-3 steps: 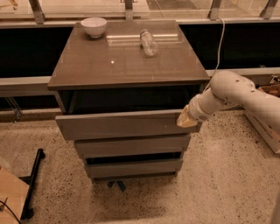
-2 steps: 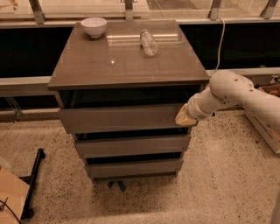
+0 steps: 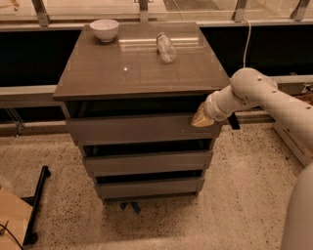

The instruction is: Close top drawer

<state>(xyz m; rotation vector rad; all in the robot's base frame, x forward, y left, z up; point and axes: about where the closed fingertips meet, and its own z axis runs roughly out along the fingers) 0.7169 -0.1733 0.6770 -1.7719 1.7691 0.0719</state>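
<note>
Grey-brown top drawer juts slightly past cabinet top; fingers opening, empty, against drawer front's right end.

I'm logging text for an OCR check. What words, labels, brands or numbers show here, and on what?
None can be read.
The bottle on the cabinet top shows no legible label; the bowl and top drawer front are plain.
The tool, at the drawer's right end, shows no marking.

Seemingly an indoor robot-testing space: speckled terrazzo floor, metal railing posts behind a grey-brown three-drawer cabinet, the tan-tipped gripper at the right end of the top drawer.
</note>
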